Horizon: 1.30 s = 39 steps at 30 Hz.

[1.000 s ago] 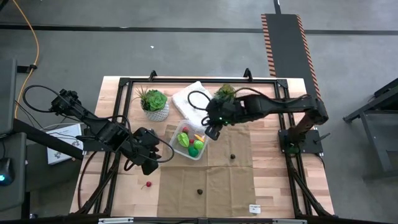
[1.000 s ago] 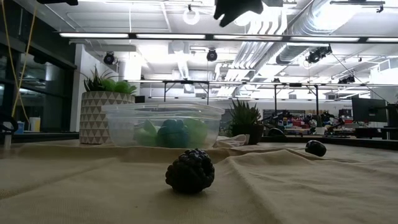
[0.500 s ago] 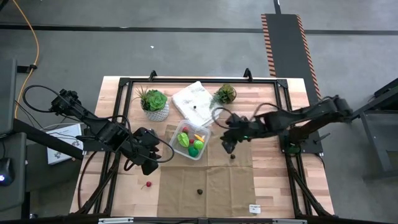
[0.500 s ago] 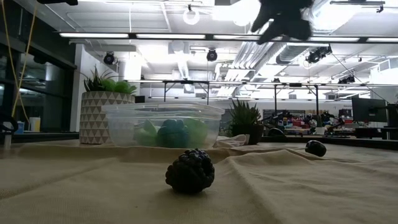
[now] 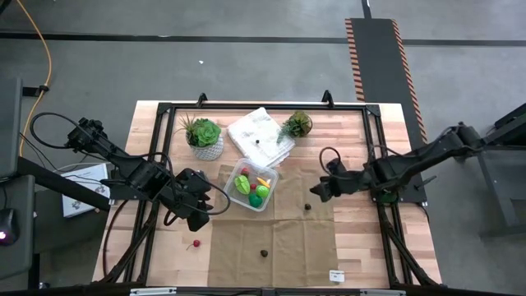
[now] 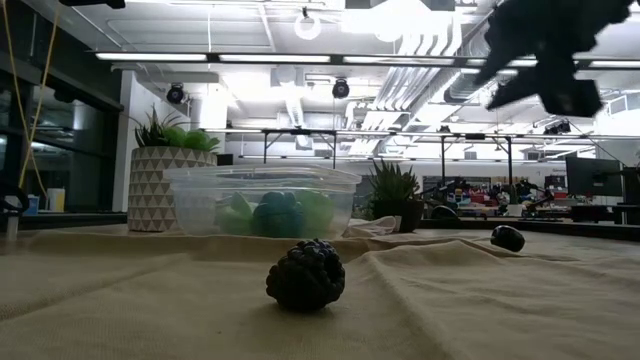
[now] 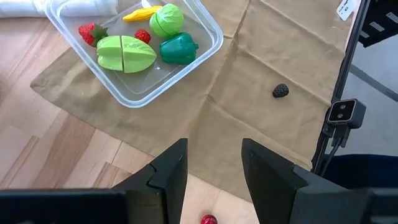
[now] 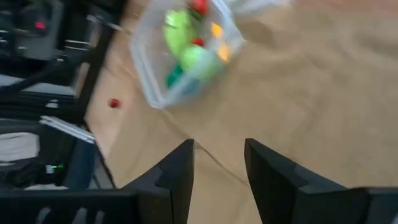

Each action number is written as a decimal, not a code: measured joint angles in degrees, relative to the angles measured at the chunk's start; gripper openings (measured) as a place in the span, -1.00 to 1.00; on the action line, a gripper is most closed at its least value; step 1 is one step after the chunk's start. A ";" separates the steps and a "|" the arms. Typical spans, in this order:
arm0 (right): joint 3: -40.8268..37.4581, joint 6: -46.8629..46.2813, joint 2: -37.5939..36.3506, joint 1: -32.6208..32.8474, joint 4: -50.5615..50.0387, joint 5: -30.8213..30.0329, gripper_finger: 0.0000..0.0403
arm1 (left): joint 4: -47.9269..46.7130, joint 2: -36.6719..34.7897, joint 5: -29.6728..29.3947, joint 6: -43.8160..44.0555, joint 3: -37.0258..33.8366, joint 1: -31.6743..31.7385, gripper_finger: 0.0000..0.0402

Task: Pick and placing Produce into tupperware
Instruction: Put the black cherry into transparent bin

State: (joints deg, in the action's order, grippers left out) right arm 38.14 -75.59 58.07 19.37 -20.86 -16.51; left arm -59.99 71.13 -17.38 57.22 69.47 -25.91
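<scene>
The counter [image 5: 362, 238] carried a tan cloth [image 5: 288, 242] with the tupperware [image 5: 251, 185] at its far left corner, already holding green, red and yellow produce [image 7: 149, 34]. Three pieces lay outside: two dark berries [image 5: 264, 253] [image 5: 307, 206] on the cloth and a red one [image 5: 196, 244] on bare wood. The right gripper [image 5: 316, 190], released and empty, hung just beside the nearer berry; the step looked like reaching for it, calling for a descent and clench. The left gripper [image 7: 213, 163] waited beside the tupperware, likewise parted and empty.
</scene>
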 joint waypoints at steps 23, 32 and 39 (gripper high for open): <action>19.67 -11.80 26.13 0.47 -27.52 9.16 -0.34 | 0.15 0.00 -0.03 -0.12 0.01 0.00 -0.30; 23.95 9.14 33.64 -1.48 -28.22 14.21 -0.34 | 0.15 0.00 -0.03 -1.43 0.00 0.00 -0.30; 23.16 27.11 33.50 -1.46 -28.74 14.48 -0.34 | 0.24 0.00 -0.03 -1.43 0.00 0.00 -0.30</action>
State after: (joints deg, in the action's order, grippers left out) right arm 61.30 -48.49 91.57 17.91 -49.60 -2.02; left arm -59.74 71.13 -17.41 55.79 69.47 -25.91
